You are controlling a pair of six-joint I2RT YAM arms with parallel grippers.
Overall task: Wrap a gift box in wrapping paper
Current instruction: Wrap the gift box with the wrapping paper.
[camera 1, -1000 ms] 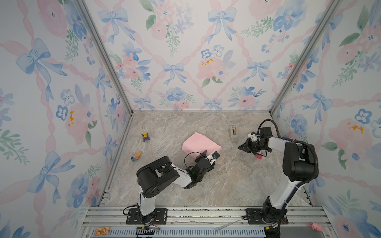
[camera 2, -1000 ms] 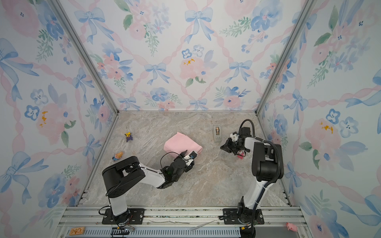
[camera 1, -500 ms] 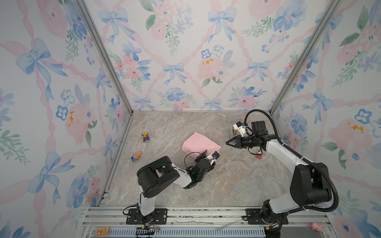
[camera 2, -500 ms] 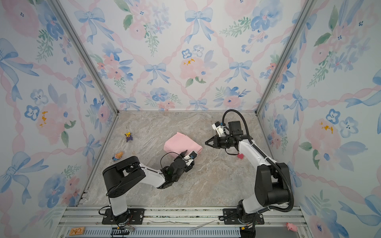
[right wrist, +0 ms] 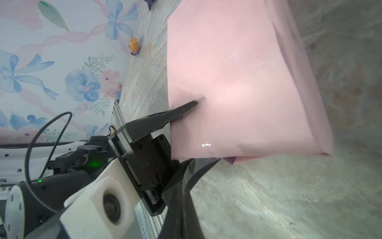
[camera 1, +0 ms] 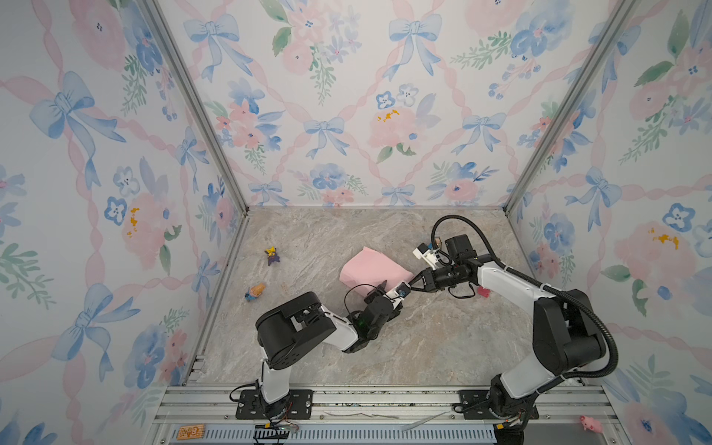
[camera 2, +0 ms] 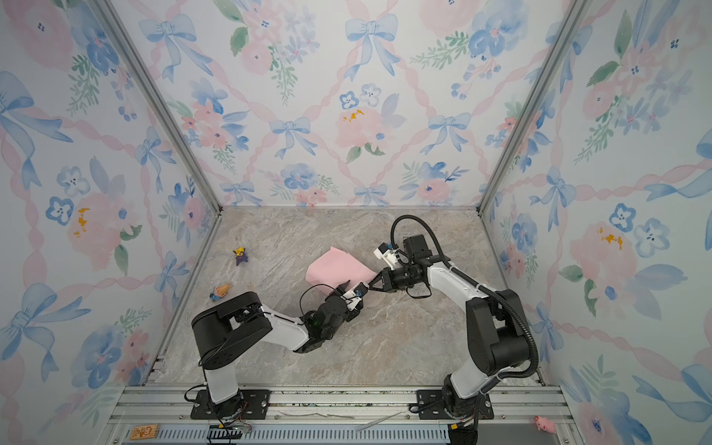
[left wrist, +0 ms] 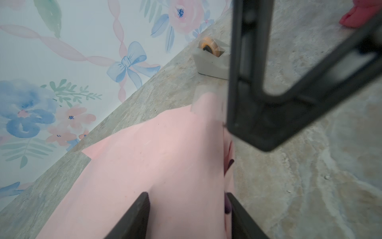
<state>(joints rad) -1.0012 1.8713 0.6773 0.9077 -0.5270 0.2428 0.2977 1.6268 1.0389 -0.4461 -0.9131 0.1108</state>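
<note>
Mid-table on the grey-veined marble tabletop (camera 1: 443, 346) lies the pale pink, creased wrapping paper (camera 1: 370, 269), folded into a flat-topped bundle. The gift box is hidden under it; only a lilac sliver (right wrist: 230, 159) peeks from the folded lower edge. The left gripper (camera 1: 392, 288) clasps the bundle's near corner, its fingers (left wrist: 140, 209) part-spread with the paper between them, one lying on the top face. The right gripper (camera 1: 415, 282), fingers pressed together, points at that same corner, just beside the left one; whether it pinches anything I cannot tell. Bare marble lies open in front of both arms and toward the right wall. A grey-beige tape dispenser (left wrist: 208, 62) stands beyond the paper's far edge, apart from it. A small purple-and-yellow toy figure (camera 1: 272, 255) and an orange-and-blue one (camera 1: 255, 291) sit near the left wall, well apart from the paper. An orange tag (camera 1: 190, 431) on the front rail bears marks too small to read.
</note>
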